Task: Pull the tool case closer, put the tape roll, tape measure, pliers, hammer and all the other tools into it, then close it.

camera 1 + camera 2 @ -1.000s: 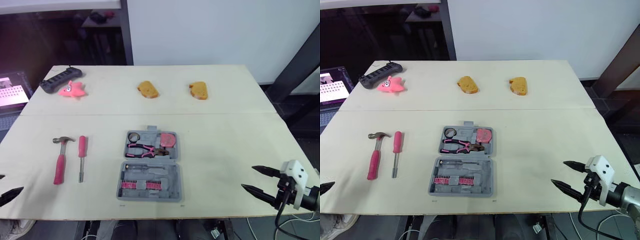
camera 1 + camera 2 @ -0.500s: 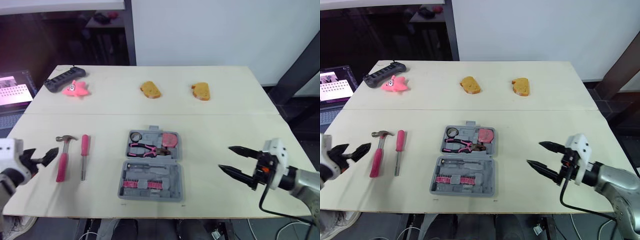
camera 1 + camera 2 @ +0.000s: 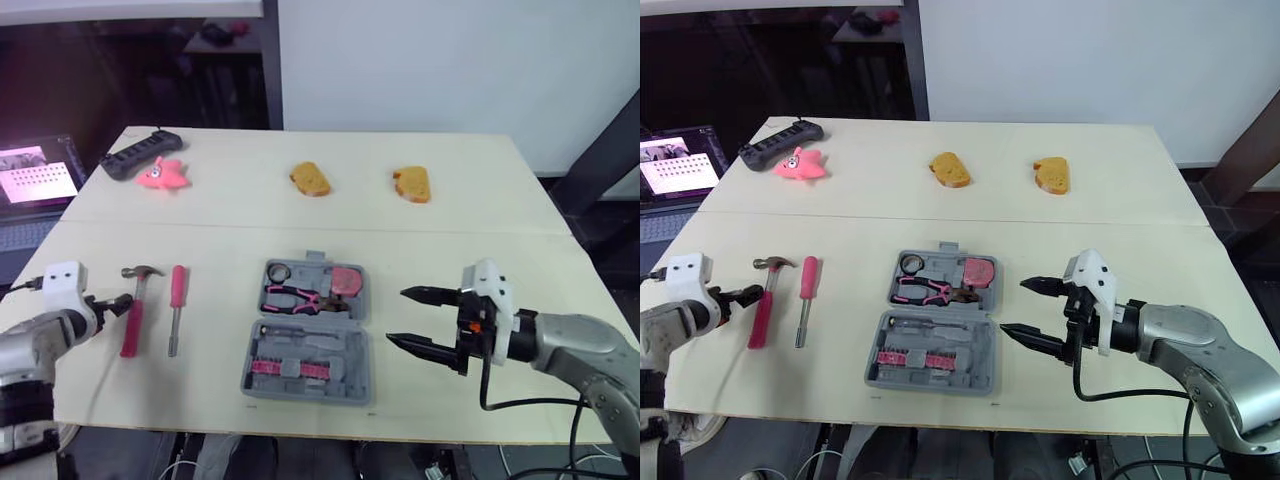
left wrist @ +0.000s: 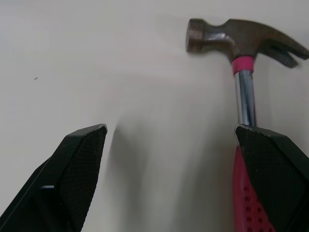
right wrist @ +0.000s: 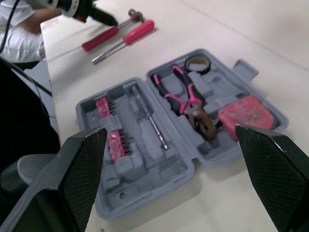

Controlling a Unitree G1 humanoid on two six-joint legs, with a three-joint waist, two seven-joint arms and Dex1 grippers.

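The grey tool case [image 3: 310, 330] lies open mid-table. Its far half holds a tape roll [image 3: 279, 272], pink-handled pliers [image 3: 295, 297] and a pink tape measure [image 3: 345, 281]; the near half holds a row of bits [image 5: 115, 143]. Left of the case lie a pink-handled hammer [image 3: 133, 308] and a pink screwdriver [image 3: 176, 300]. My left gripper [image 4: 169, 133] is open at the hammer's handle, with one finger [image 4: 270, 164] over the handle just below the head. Just right of the case my right gripper [image 3: 395, 315] is open and holds nothing, pointing at the case.
At the back of the table lie two brown bread-like pieces [image 3: 310, 179] [image 3: 411, 183], a pink star toy [image 3: 163, 174] and a black power strip [image 3: 140, 153]. A laptop [image 3: 35, 172] sits off the left edge. The case lies close to the table's front edge.
Both arms came inward: my left gripper moved right up to the hammer's handle, and my right gripper moved left to the case's side. The camera also shifted slightly.
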